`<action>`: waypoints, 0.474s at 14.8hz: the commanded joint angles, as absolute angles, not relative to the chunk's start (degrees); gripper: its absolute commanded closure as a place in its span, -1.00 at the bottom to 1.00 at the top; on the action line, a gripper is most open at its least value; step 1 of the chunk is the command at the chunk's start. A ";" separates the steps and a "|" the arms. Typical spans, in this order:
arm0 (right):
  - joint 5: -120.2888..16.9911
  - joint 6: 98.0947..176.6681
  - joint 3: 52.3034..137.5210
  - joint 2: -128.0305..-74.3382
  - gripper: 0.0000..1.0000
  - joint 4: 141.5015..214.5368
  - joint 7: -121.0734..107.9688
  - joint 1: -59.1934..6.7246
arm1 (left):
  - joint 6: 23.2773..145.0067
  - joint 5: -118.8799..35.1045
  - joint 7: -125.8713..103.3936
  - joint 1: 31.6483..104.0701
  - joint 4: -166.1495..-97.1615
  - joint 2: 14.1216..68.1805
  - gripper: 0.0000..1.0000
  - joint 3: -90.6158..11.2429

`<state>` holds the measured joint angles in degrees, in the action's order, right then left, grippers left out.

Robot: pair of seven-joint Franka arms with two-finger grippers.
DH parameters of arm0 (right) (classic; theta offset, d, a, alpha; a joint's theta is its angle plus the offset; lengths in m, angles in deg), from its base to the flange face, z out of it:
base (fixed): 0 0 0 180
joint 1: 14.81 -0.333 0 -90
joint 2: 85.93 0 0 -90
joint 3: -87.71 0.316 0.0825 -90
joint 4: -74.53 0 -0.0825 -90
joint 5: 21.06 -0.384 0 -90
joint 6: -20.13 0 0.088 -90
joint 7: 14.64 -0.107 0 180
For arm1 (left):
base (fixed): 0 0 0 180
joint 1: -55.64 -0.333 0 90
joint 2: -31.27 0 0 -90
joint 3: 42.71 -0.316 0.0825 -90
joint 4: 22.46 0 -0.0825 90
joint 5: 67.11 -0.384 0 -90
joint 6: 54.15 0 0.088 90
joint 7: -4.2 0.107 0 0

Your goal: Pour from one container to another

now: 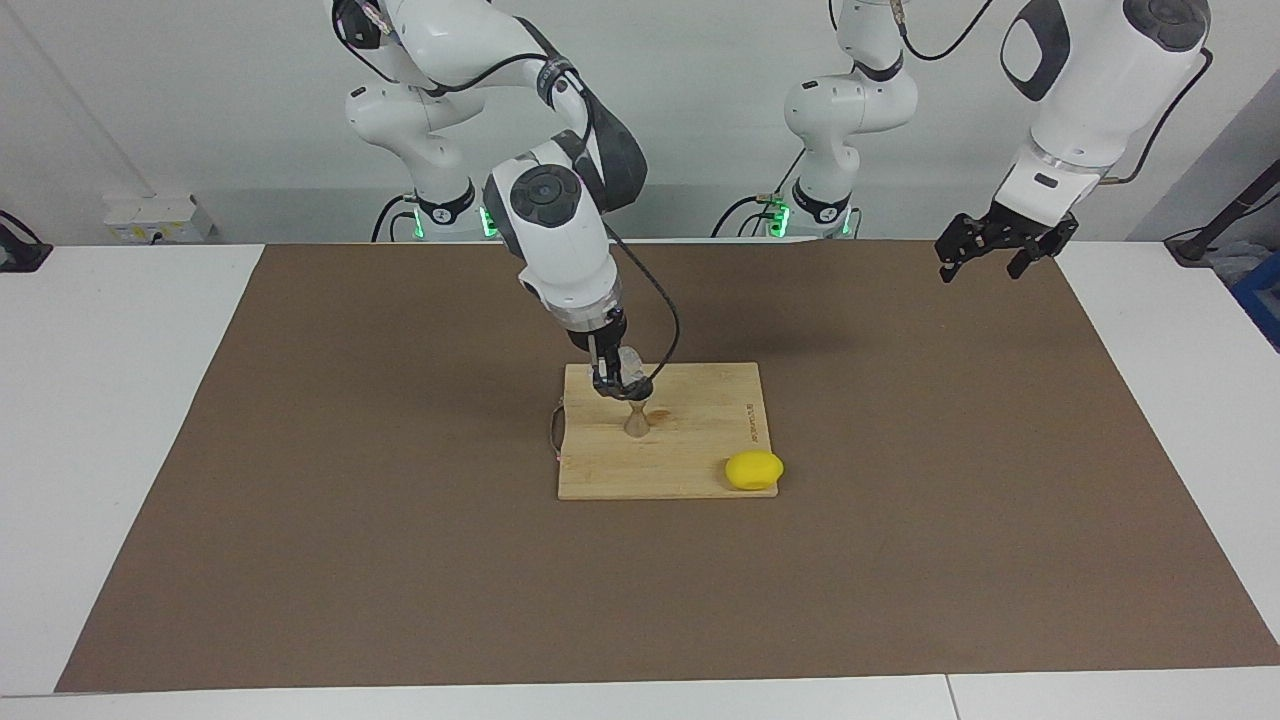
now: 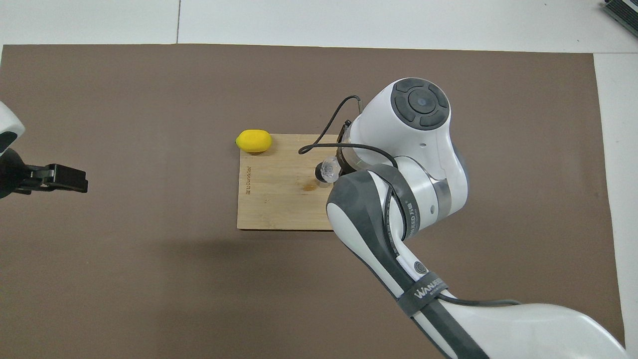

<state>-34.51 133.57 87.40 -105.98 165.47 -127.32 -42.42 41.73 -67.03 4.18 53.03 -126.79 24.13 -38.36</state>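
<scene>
Bench (image 1: 130,400), white, carries a brown mat (image 1: 300,500) over most of its top; near the mat's middle lies a wooden cutting board (image 1: 690,450). Right arm (image 2: 398,199), reaching from the robots' end, hangs its wrist over the board and is the working arm. Left arm waits, raised over the mat's edge toward its own end of the bench; left gripper (image 1: 985,255) carries nothing, fingers spread wide. Lemon (image 1: 754,470), yellow, sits at about five o'clock on the board in the facing view, at the corner, well apart from the pouring. Right gripper (image 1: 610,375), fingers clamped on the glass tumbler (image 1: 630,367), holds it tilted directly above the steel jigger (image 1: 636,420), which stands upright on the board near its middle, slightly toward the right arm's end. Progress, as judged: grasp, lift and carry are done; the tumbler sits in a pouring tilt over the jigger's mouth, so the pour appears under way or just due; what is left is finishing it, righting the tumbler and setting it down. Hard to make out: any contents or stream; whether tumbler rim touches jigger; the jigger in the overhead view, mostly covered by tumbler and wrist; a small dark stain (image 2: 310,187) on the board, nature unclear.
</scene>
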 commanded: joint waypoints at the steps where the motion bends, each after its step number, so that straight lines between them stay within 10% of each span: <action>1: -39.85 133.78 87.98 -106.50 1.00 164.79 -122.41 -39.78 | 42.09 -67.90 2.97 56.70 -127.93 23.09 -1.00 -41.83; 7: -54.10 133.69 87.98 -105.00 1.00 166.99 -108.44 -32.92 | 41.91 -67.90 2.89 56.70 -127.84 23.00 -1.00 -41.66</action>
